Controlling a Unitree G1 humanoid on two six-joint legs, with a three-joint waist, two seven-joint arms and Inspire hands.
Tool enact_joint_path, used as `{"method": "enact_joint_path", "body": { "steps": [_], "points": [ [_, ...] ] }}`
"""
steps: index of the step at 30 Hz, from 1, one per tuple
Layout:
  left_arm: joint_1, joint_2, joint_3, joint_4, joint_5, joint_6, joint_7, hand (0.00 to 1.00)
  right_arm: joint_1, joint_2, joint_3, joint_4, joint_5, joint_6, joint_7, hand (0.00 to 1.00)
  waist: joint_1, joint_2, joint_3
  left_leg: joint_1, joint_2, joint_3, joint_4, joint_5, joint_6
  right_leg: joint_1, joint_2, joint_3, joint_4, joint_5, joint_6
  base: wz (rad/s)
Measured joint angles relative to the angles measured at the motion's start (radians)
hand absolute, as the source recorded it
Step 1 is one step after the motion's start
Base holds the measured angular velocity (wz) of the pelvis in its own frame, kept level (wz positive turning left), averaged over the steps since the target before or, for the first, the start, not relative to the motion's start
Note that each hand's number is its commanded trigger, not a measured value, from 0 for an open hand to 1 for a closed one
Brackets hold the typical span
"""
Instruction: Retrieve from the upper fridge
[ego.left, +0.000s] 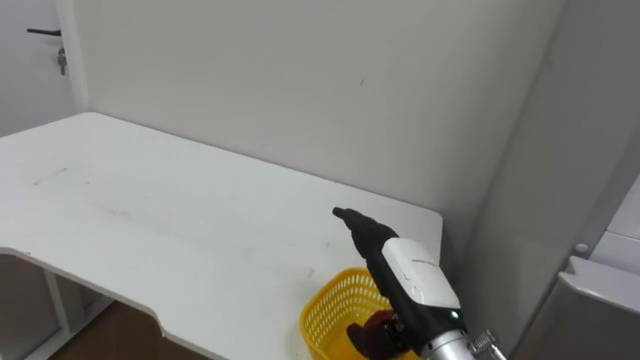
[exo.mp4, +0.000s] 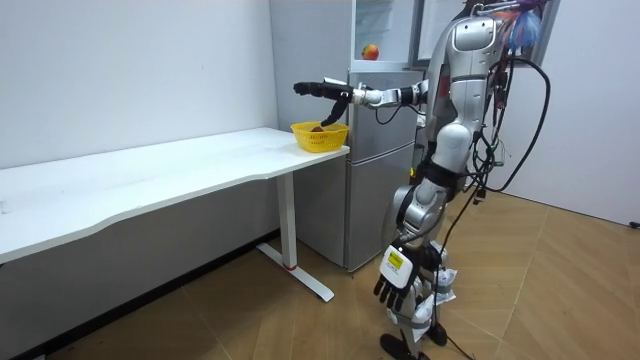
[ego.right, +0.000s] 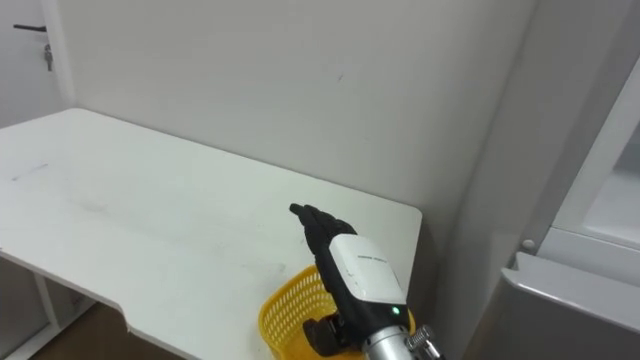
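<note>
A yellow basket (ego.left: 335, 305) stands at the right end of the white table (ego.left: 150, 220), next to the fridge (exo.mp4: 385, 170). A red fruit (ego.left: 384, 324) lies in the basket, partly hidden by my arm. My right hand (ego.left: 365, 230) hovers just above the basket with its fingers stretched out towards the wall, open and holding nothing. In the room view my left hand (exo.mp4: 390, 290) hangs at my side, fingers relaxed. Another red-orange fruit (exo.mp4: 370, 51) sits inside the open upper fridge compartment.
I stand by the table's end, in front of the fridge. A grey wall (ego.left: 300, 90) runs right behind the table. The fridge's pale side and edge (ego.left: 600, 290) rise at the right. A door with a handle (ego.left: 45, 35) is at the far left.
</note>
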Motion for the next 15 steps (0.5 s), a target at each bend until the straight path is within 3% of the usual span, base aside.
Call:
{"method": "enact_joint_path", "body": {
  "steps": [15],
  "points": [
    [0.000,0.000,-0.002,-0.001,-0.001,0.000,0.002,0.00,-0.002,0.001,0.000,0.000,0.064,-0.002,-0.016,0.00,0.000,0.000,-0.0002,0.000,0.000,-0.001,0.001,0.000,0.000,0.001,0.000,-0.003,0.000,0.000,0.000,0.00]
  ]
}}
